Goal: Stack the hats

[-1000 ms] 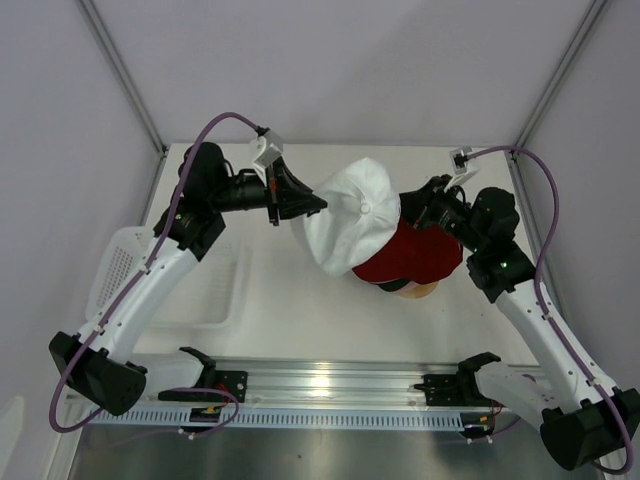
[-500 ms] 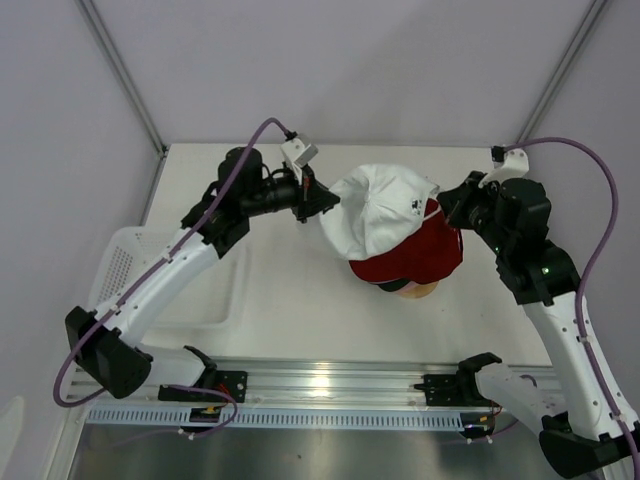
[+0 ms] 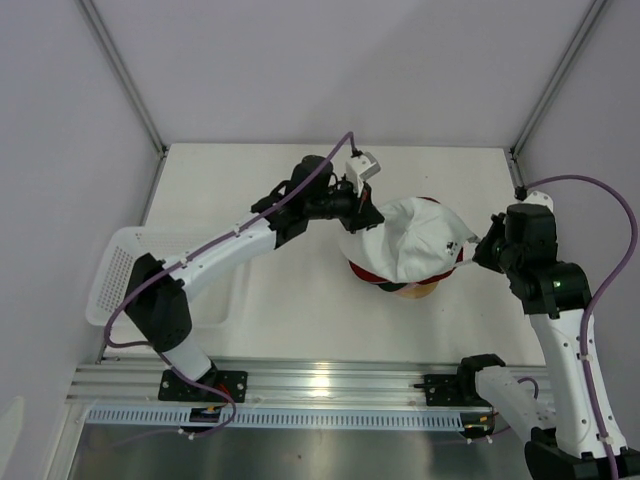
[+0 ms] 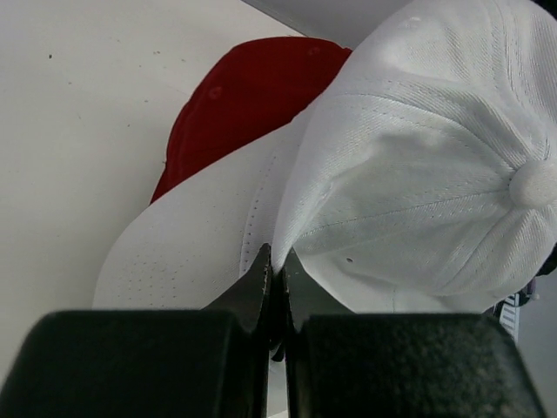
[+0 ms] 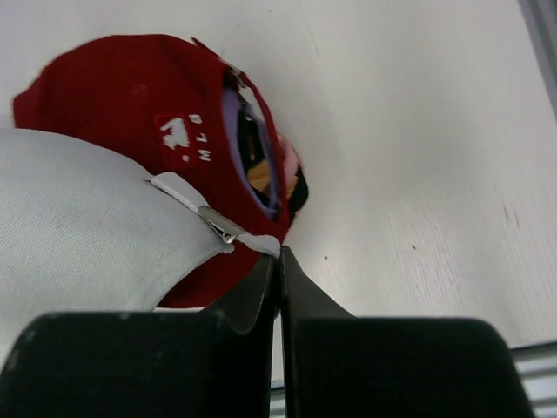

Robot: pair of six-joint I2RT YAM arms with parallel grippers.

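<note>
A white cap [image 3: 415,245] lies over the red cap [image 3: 368,271] on top of the stack of hats at mid table. My left gripper [image 3: 368,212] is shut on the white cap's front edge by the brim [image 4: 183,261]; the crown [image 4: 418,174] and the red cap [image 4: 244,96] show beyond it. My right gripper [image 3: 478,250] is shut on the white cap's back strap [image 5: 252,242], beside its metal buckle [image 5: 218,225]. The red cap [image 5: 130,96] sits below, with lavender and black caps under its rim.
A white mesh basket [image 3: 130,275] stands at the left of the table. A tan cap [image 3: 415,290] peeks out under the stack. A metal rail [image 3: 330,385] runs along the near edge.
Both arms have carried the white cap to the right and lowered it over the red cap. The left arm has stretched far across; the right gripper has drawn back to the right.
</note>
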